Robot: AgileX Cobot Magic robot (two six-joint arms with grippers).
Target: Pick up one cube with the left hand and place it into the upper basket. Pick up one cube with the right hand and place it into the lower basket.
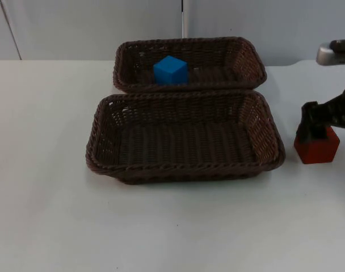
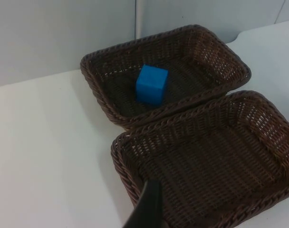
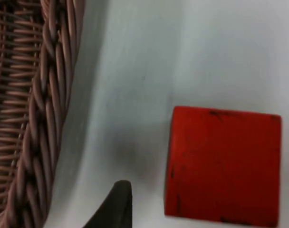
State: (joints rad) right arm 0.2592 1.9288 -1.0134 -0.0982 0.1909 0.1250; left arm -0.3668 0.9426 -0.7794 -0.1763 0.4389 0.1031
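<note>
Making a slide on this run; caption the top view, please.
Blue cube in upper basket; right gripper at red cube beside lower basket.

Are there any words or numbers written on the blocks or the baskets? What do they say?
None: there is nothing to read here.
The blue cube in the upper basket is plain.
The red cube under the right gripper bears only dark scuffs, no letters.
The lower basket is bare wicker, and the table has no label.
</note>
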